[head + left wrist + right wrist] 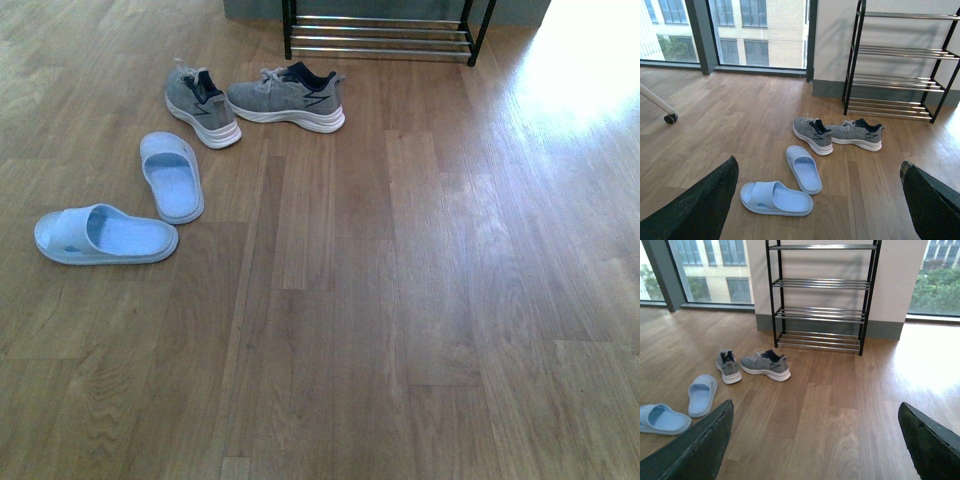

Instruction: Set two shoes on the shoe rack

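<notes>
On the wood floor [400,350] the grey sneakers [285,98] lie at eleven o'clock near the shoe rack [380,35] at twelve, pale slides [172,178] at ten; left fingers [705,205] and right fingers [700,445] gape wide, empty, so reaching a first shoe likely comes next.

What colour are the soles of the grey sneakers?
White, on both grey sneakers; the left wrist view shows it best.
</notes>
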